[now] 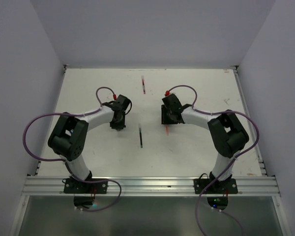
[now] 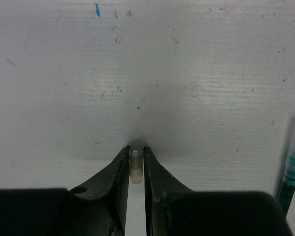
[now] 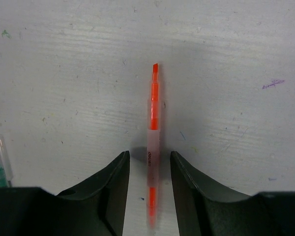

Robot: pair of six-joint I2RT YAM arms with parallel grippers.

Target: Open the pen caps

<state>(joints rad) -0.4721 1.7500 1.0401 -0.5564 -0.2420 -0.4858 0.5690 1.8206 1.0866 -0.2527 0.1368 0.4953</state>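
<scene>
Pen cap (image 2: 135, 164), tiny and whitish with a pink end, sits between the two fingers (image 2: 119, 169) of the left claw (image 1: 117, 125), and they pinch it from both sides. This pen cap is low over the white worktop (image 1: 88, 157), in its left half, about midway between the near edge and the far edge. The right claw (image 3: 149, 153) is in the right half, level with the left one. Its fingers stand apart, and an orange pen (image 3: 154, 98) lies flat between them with a gap on each side. The pen's orange tip is bare and points away from the claw. A clear pen with green ink (image 2: 290, 172) lies on the worktop between the two claws, just beside each of them, running from the near edge toward the far edge. A red and dark pen (image 1: 143, 84) lies well apart, close to the middle of the far edge. The worktop has small marks, such as a blue dab (image 2: 97, 9) and a purple scribble (image 3: 273, 84).
</scene>
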